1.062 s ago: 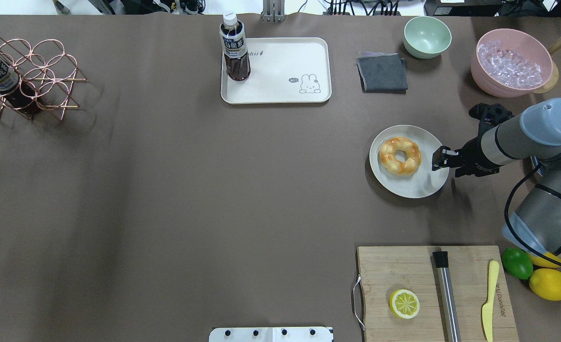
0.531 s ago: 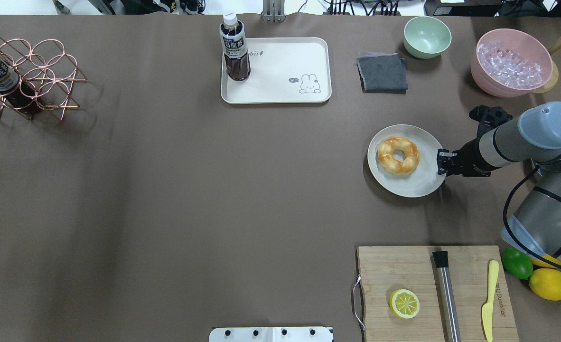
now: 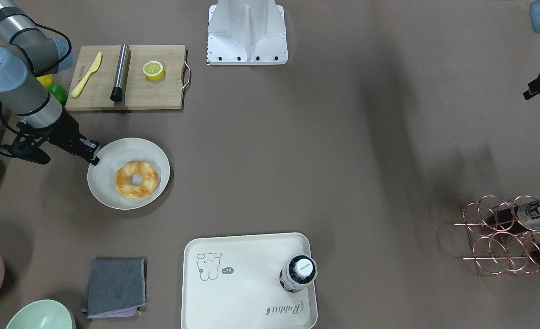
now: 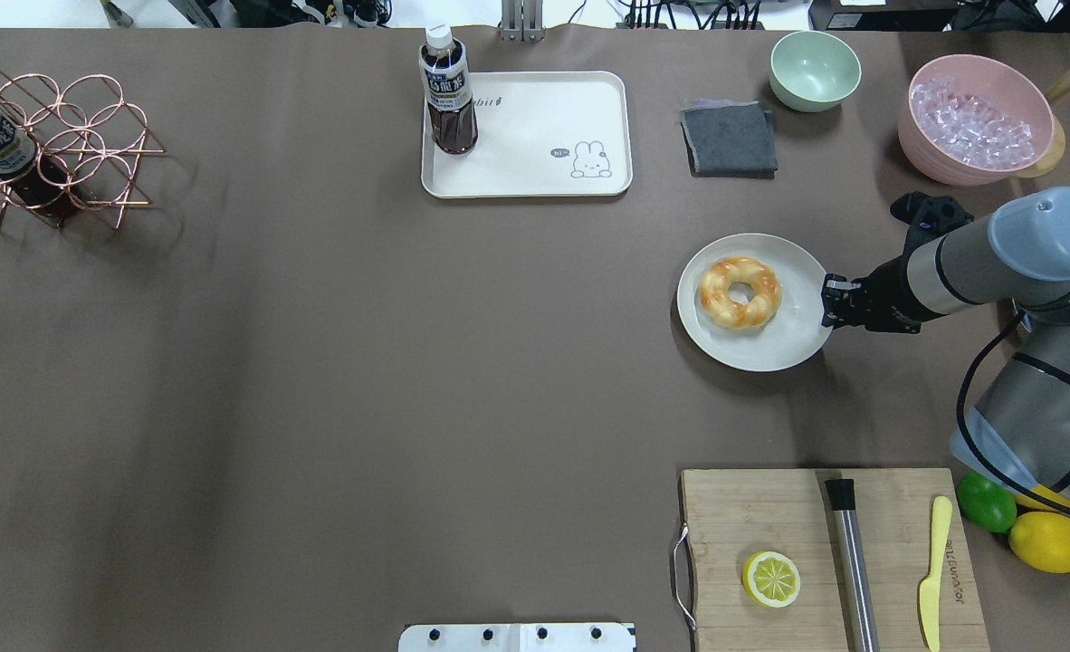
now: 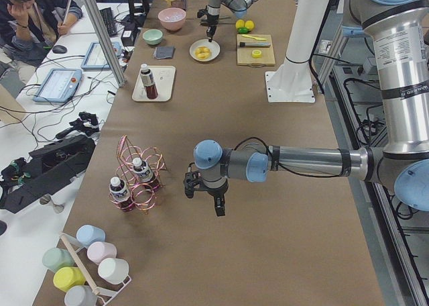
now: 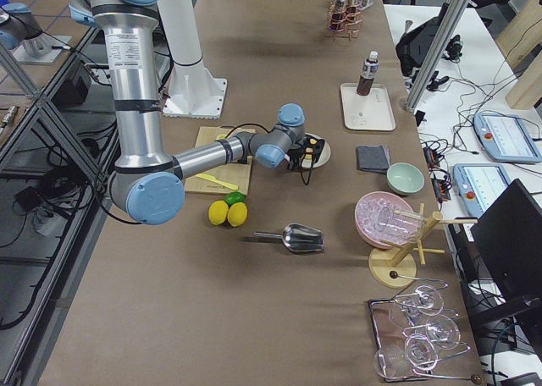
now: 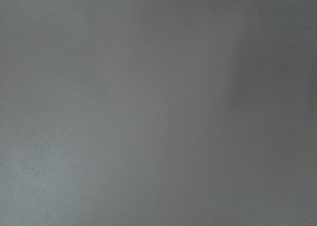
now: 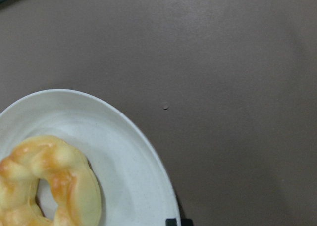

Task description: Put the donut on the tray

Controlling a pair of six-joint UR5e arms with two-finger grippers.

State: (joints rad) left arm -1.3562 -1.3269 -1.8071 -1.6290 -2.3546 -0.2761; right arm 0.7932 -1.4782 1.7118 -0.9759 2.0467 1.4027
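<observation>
Brown matte surface (image 4: pixel 318 380), overhead view, read left to right.

Far left: copper wire bottle rack (image 4: pixel 64 145), out of play. The left tool (image 5: pixel 218 202) hangs over bare surface, well apart from the task's things. Its wrist camera shows only brown. Whether its jaws are open I cannot tell, but they hold nothing.

Centre, far edge: cream rectangular tray with rounded corners and a grey cartoon drawing (image 4: pixel 544 172). A dark plastic drinks bottle with a white cap (image 4: pixel 447 95) stands upright in the tray, at the middle of its left edge. Room for the donut looks to be on the drawing side.

Right of centre: golden-yellow twisted ring donut with orange-brown patches (image 4: pixel 740 292). It lies flat on a round off-white plate (image 4: pixel 770 353), well apart from the tray and not yet on it.

The right tool (image 4: pixel 828 302) sits low at the plate's right rim, touching or just beside it, not over the donut. Its jaws are nearly shut. No part of the donut is in them.

Risks, as I judge them:
- A tool this low at the rim could shove or tip the plate and slide the donut off.
- The ring is lumpy and glazed, so a pinch on one side may slip or squash it.
- A set-down too far left would knock the bottle over.
</observation>
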